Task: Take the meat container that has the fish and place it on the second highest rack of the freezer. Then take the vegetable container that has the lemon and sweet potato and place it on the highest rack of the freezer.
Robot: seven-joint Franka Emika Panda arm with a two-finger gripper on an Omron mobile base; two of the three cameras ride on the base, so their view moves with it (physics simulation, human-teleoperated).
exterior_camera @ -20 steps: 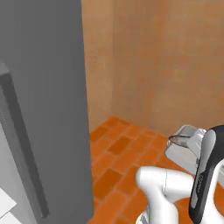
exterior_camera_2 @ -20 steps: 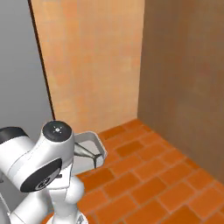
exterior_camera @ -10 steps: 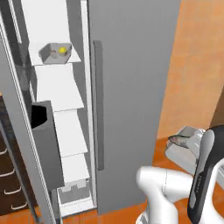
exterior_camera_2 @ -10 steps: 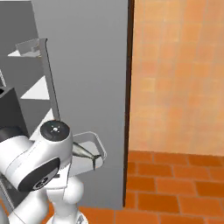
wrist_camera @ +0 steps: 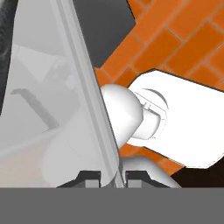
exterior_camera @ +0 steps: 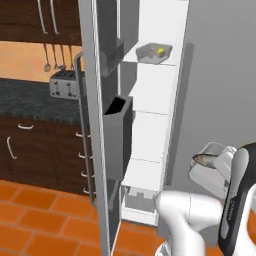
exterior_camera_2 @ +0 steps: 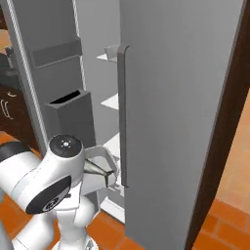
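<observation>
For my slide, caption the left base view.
Freezer door open; a tray with the lemon on a white shelf, the fish tray carried beside the arm.

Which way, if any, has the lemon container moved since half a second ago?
No; the lemon container stays on the freezer's highest rack; only the camera turned.

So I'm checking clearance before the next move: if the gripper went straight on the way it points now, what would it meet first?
The gripper is shut on the rim of the meat container. Straight ahead, past the tray, lies the robot's own white body, probably first, though depth is unclear.
</observation>
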